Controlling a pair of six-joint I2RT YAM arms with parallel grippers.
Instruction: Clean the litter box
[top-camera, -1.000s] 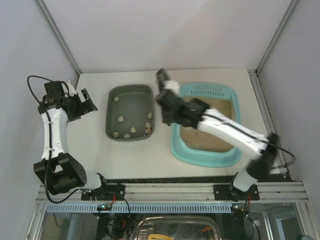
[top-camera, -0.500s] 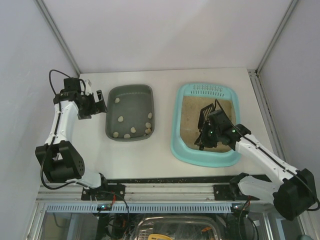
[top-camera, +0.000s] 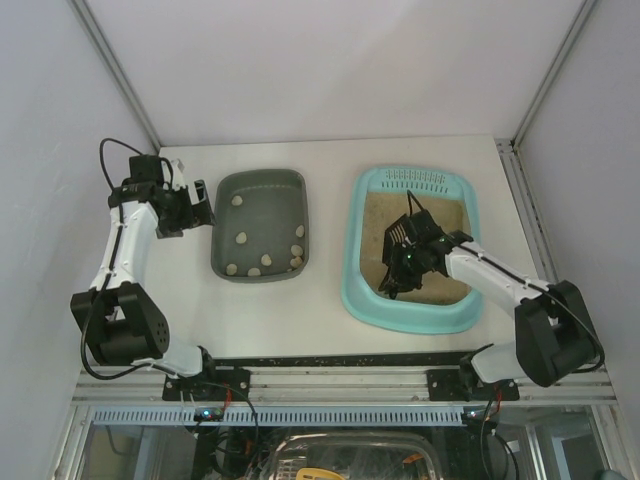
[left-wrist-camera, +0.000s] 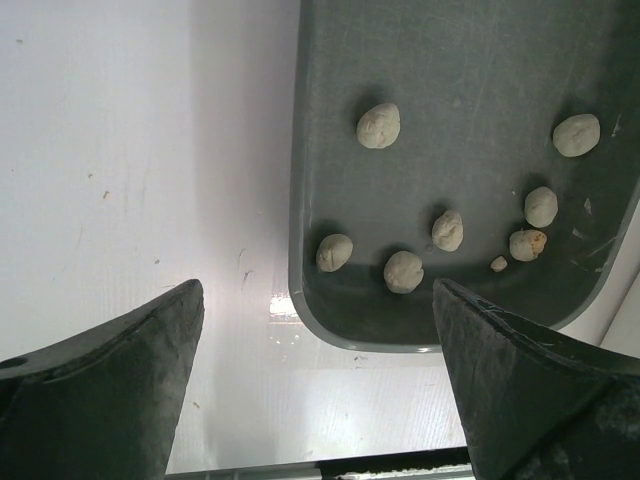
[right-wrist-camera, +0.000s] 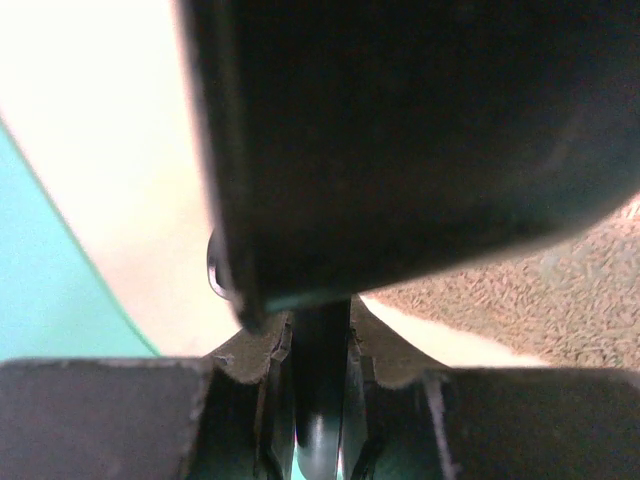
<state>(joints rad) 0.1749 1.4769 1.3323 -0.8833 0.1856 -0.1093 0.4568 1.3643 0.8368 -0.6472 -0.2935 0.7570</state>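
The light-turquoise litter box (top-camera: 410, 318) lies right of centre and holds beige litter (top-camera: 443, 215). Its slotted end (top-camera: 415, 180) is on the far side. My right gripper (top-camera: 403, 258) is over the litter near the box's left wall. It is shut on the handle of a black scoop (top-camera: 392, 280). In the right wrist view the scoop (right-wrist-camera: 400, 130) fills the top, with its handle clamped between my gripper's (right-wrist-camera: 320, 350) fingers above the litter (right-wrist-camera: 560, 300). My left gripper (top-camera: 196, 205) is open and empty at the left side of the dark grey tray (top-camera: 262, 190).
The dark grey tray (left-wrist-camera: 450, 60) holds several pale clumps (left-wrist-camera: 379, 125), mostly toward its near end (top-camera: 262, 266). White walls and metal posts close in the table on three sides. A black rail (top-camera: 330, 360) runs along the near edge.
My right arm swung from beside the grey tray back over the litter box and lowered the scoop toward the box's left side. My left gripper moved right, up to the grey tray.
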